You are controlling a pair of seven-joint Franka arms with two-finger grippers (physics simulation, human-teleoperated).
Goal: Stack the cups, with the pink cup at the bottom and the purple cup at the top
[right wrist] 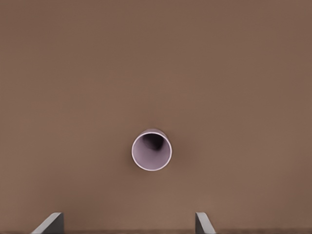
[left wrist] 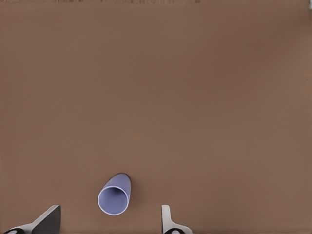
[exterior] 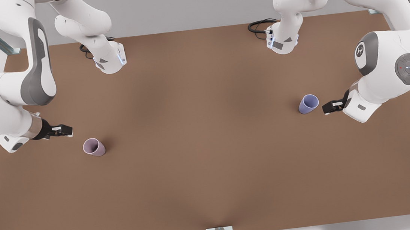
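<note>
In the front view we see a matte, tapered pale mauve-pink cup standing on the flat brown table just beside the right gripper at the front view's left. A smooth bluish-lavender cup stands near the left gripper at the front view's right. In the left wrist view we see the lavender cup upright between the released fingers, not touched, and in the right wrist view the round dark mouth of the pink cup lies ahead of spread fingers.

Table: broad brown surface, left bare across the middle and the near edge. Obstacles: pink cup upright toward the front view's left, purple cup upright toward its right, well apart. Each is flanked by bare table; a spread gripper is parked just beside each.
</note>
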